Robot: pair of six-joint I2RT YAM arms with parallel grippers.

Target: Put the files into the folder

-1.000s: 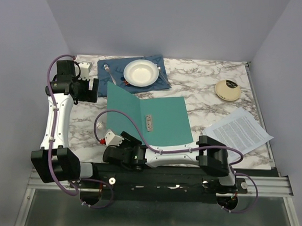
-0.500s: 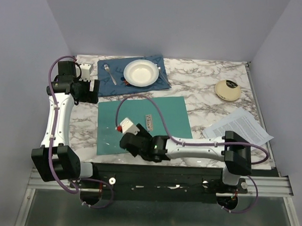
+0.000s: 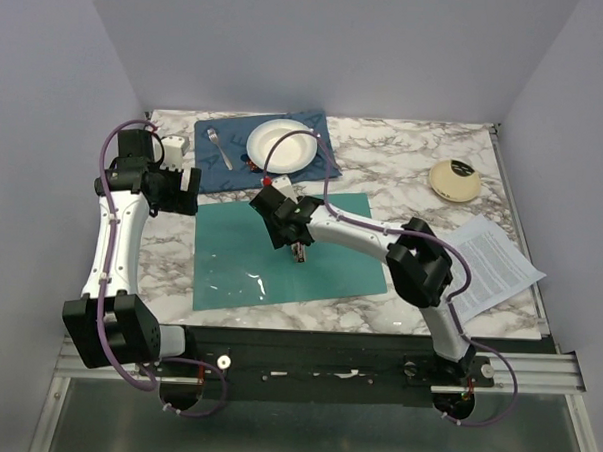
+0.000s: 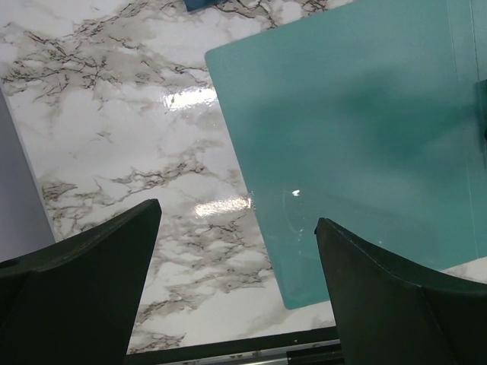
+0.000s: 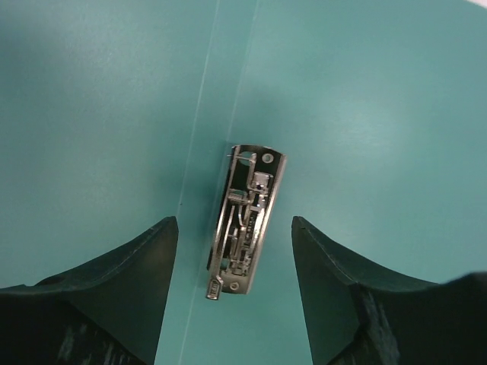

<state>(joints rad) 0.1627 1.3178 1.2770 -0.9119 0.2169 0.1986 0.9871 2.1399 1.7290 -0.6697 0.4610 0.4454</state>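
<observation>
Lying open and flat on the table (image 3: 404,170), the folder (image 3: 230,253) shows its teal inside, with a metal clip (image 5: 245,220) on its middle crease. The right hand (image 3: 289,235) hangs over that clip, fingers apart on either side of it, gripping nothing. The left hand (image 3: 186,189) hovers at the folder's far left corner, spread wide and empty. The files (image 3: 490,259) rest well to the folder's right. Beyond the folder sits a plate (image 3: 280,145) on a blue placemat (image 3: 324,167).

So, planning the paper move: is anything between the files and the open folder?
No object visibly lies there; bare marble table separates the files from the folder. Only the right arm's elbow hangs above that gap.
</observation>
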